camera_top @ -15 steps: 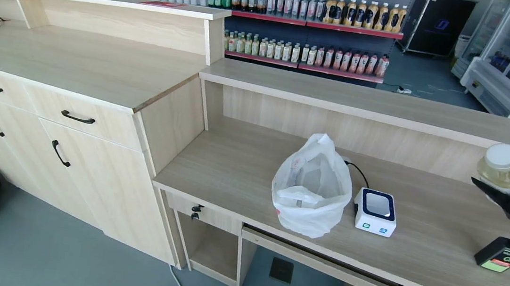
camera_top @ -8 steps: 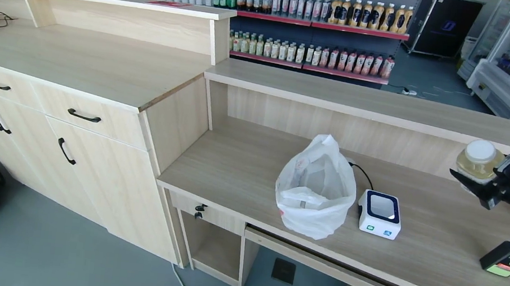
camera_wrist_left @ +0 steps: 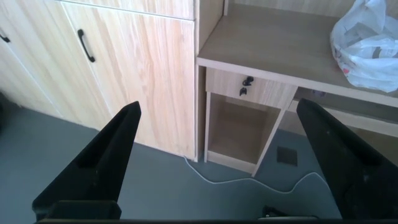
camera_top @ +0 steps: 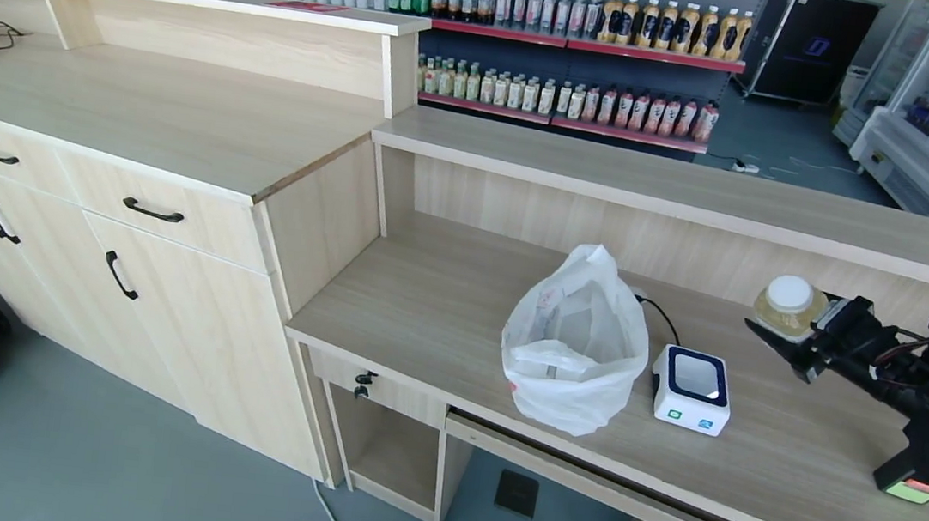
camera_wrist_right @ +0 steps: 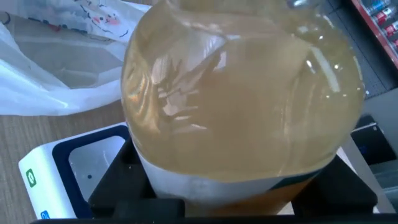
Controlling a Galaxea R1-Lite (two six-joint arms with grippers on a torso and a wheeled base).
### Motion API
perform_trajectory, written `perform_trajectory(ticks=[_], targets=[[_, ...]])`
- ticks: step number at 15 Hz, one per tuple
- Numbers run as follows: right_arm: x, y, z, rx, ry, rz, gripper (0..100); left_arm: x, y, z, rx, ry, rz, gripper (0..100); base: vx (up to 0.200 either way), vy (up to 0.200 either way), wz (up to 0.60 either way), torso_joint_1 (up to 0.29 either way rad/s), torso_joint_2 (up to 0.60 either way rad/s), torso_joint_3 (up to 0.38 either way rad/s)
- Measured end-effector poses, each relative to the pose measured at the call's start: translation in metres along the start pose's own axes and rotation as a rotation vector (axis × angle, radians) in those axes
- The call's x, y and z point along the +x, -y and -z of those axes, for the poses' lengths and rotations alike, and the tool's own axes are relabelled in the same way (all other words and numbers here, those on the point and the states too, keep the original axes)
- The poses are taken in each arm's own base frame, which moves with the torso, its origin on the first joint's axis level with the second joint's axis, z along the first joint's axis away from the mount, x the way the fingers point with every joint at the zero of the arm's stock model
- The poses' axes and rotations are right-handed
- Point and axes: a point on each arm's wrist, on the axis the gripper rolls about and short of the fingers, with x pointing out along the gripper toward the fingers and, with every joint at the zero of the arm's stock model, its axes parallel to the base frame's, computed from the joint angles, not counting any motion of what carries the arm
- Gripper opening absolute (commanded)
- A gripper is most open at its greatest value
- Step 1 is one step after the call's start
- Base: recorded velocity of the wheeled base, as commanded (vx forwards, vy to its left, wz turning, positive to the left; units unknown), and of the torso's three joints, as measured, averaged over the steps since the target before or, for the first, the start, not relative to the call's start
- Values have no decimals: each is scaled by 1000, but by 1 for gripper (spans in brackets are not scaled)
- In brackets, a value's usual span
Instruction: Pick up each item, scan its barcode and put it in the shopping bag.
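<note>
The right tool (camera_top: pixel 794 328) is closed around a bottle (camera_top: pixel 786 305) of pale yellow liquid with a white cap. It holds the bottle upright in the air above the surface (camera_top: pixel 443 301). In the right wrist view the bottle's clear body sits between the dark fingers (camera_wrist_right: pixel 364 186), with its white band low against them.

Down from this tool and to its left sits the white scanner (camera_top: pixel 691 389), glass window facing up, with air between it and the bottle. A black cable runs from the scanner towards the back wall of the surface. Just beyond the scanner, further left from the tool, stands the white shopping bag (camera_top: pixel 575 341), its side touching or almost touching the scanner and its mouth open upward. Behind the tool rises the back wall, topped by a raised ledge (camera_top: pixel 696 190); the bottle hangs near that wall. Between the tool and the front edge of the surface lies a broad bare stretch of wood. Under the right arm, close to the front edge, a dark bottle with a green and red label (camera_top: pixel 911 484) lies partly hidden.

Left of the bag the surface runs bare to the side panel of a taller cabinet (camera_top: pixel 313 219).

The left tool (camera_wrist_left: pixel 214 162) is held high out past the front edge, fingers spread wide with nothing between them, above grey floor (camera_wrist_left: pixel 155 193) where a white cable trails
</note>
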Motion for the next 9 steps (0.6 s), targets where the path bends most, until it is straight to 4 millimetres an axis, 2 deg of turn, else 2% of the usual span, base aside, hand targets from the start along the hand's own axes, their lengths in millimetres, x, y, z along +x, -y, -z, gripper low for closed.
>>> perform_trajectory(ticks=[9], targets=[[10,-18,18,-40,-16,-35,0,0,0,0,0,0,0,100,0,0,0,0,0,0]])
